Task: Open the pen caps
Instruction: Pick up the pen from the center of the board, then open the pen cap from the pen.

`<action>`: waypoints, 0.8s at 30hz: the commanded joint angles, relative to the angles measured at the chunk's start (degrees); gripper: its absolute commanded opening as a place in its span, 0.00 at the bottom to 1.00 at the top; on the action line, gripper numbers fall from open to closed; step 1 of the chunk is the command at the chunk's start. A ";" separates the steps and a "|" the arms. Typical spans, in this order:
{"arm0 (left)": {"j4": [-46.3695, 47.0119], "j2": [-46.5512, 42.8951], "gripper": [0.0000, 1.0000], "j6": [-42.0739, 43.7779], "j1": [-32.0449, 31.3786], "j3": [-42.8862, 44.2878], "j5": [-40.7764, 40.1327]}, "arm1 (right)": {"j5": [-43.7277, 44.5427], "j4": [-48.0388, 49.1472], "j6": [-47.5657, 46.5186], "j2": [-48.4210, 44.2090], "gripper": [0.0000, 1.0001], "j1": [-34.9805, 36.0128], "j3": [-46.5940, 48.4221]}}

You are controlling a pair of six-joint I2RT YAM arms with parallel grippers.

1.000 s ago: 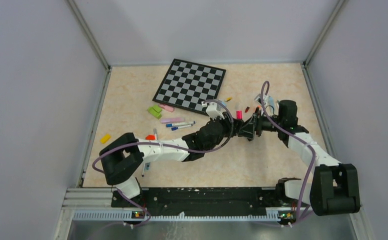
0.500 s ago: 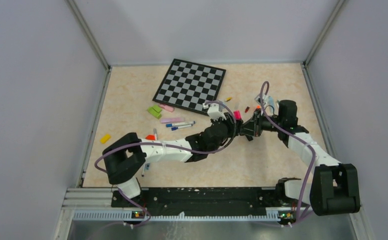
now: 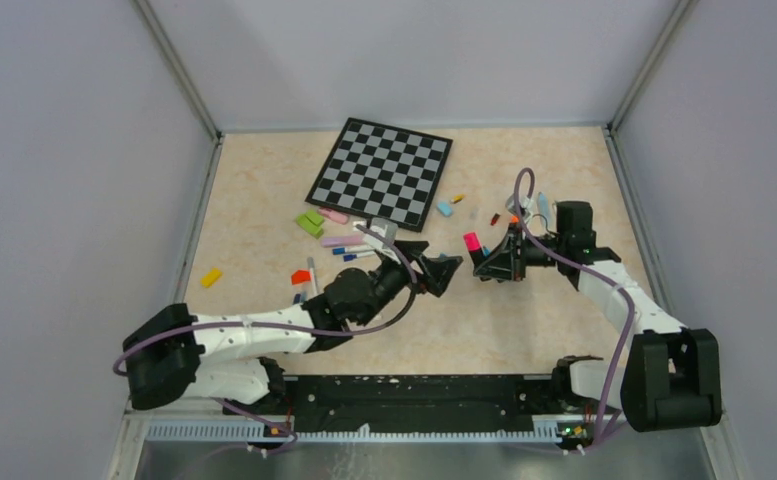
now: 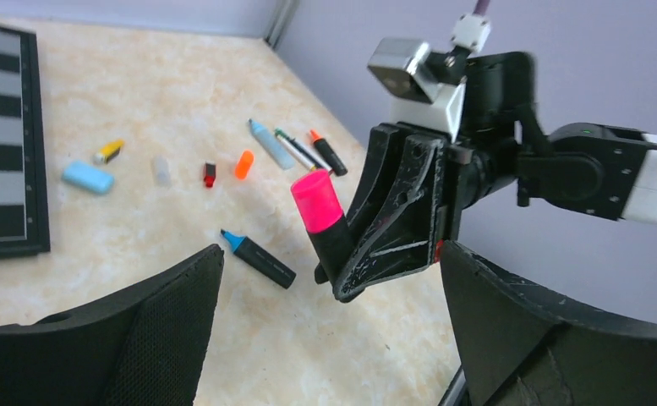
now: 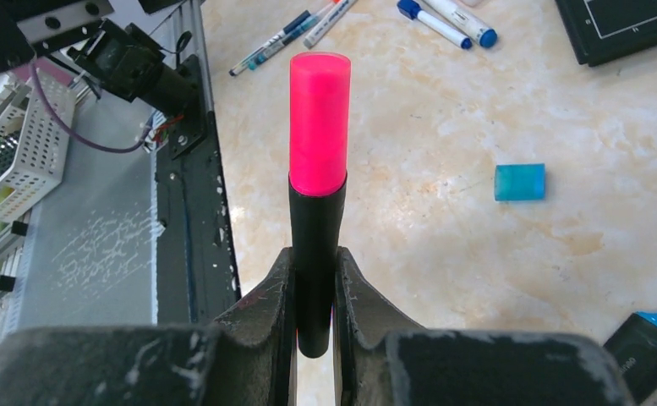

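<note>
the pink cap (image 5: 319, 123) is sitting seated on the end of a black highlighter (image 5: 314, 216), held up in the air above the tabletop (image 3: 524, 330) between the two arms. the right jaws are pinching the barrel low down, well below the cap's rim, so most of the pen is standing free of them. the left jaws are hanging spread wide and empty nearby, facing the cap but not touching it — the step in hand looks to be taking hold of the cap to pull it off. to do that well, the left jaws should probably be coming in square to the pen and closing on the pink plastic alone, not across the seam onto the black barrel, then drawing straight along the pen's length. a sideways tug is likely to be levering the barrel round in the right grip, since that grip is sitting so far from the cap. the pen's long axis is running crosswise to the right jaws and tilted up off the tabletop, with the capped end pointing leftward and a little toward the checkered board (image 3: 382, 170) in the top view. other pens and loose caps are lying scattered around — a light-blue cap (image 5: 519, 182) and an uncapped blue-tipped marker (image 4: 259, 258) among them.
</note>
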 commanded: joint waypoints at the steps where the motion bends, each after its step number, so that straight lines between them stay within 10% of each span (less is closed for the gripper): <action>1: 3.75 -6.64 0.99 5.78 3.11 -3.67 11.52 | -6.01 -8.04 -11.36 -0.33 0.00 0.26 3.48; 9: 11.06 -6.28 0.99 -6.29 15.21 -7.11 39.54 | -11.32 -16.32 -21.37 0.34 0.00 0.27 4.19; 24: 32.49 16.19 0.94 -16.74 17.18 0.52 53.31 | -14.23 -17.42 -22.16 0.86 0.00 0.39 3.52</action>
